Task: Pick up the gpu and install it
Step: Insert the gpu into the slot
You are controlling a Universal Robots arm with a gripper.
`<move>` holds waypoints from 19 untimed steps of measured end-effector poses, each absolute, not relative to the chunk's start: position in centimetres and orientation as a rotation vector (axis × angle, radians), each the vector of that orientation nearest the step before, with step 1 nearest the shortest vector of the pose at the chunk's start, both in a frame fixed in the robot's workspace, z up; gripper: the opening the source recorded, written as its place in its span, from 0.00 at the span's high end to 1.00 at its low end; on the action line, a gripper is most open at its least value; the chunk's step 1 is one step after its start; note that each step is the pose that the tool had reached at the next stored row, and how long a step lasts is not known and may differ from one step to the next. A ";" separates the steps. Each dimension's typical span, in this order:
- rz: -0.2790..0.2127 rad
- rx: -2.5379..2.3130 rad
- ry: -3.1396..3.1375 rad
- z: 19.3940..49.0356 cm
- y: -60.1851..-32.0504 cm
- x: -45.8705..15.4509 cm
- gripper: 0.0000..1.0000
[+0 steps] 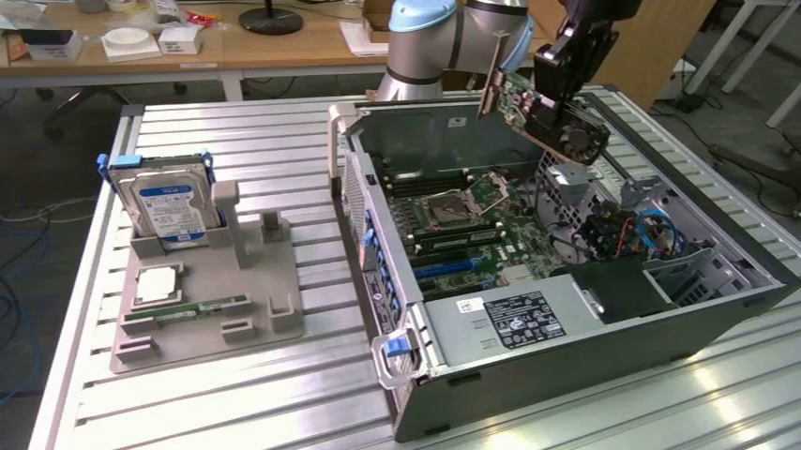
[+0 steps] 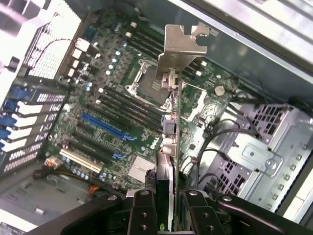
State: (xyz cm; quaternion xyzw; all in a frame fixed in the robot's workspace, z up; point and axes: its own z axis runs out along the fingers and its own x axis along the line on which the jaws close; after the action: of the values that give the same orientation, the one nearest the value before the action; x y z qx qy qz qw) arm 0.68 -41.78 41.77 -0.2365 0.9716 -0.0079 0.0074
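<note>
My pincer [image 1: 553, 86] is clamped on the gpu [image 1: 541, 117], which hangs tilted above the open case [image 1: 564, 375], at one o'clock from the CPU socket [image 1: 447, 203]. Doing this well means squaring its edge over the blue slot [image 1: 448, 269], bracket toward the rear wall.

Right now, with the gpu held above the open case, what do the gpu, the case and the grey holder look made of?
gpu: green matte circuit board, probably laminate; its end bracket looks like bare stamped metal, dull silver.
case: sheet metal, grey inside with perforated panels, dark outside.
grey holder: matte, uniform grey, likely plastic.
</note>
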 end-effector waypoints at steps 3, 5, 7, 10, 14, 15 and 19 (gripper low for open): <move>-0.024 -0.814 3.018 41.8 -41.8 0.7 0.73; -0.024 -0.863 3.005 41.8 -41.8 0.7 0.73; -0.023 -0.912 2.990 41.8 -41.8 0.7 0.73; -0.023 -0.987 2.965 41.7 -41.8 0.7 0.73; -0.022 -1.084 2.931 41.7 -41.8 0.7 0.73; -0.022 -1.108 2.922 41.7 -41.8 0.7 0.73; -0.021 -1.188 2.890 41.7 -41.8 0.7 0.73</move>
State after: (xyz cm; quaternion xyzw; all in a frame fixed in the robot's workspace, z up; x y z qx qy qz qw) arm 0.68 -41.78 41.72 -0.3803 0.9248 -0.0067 0.0085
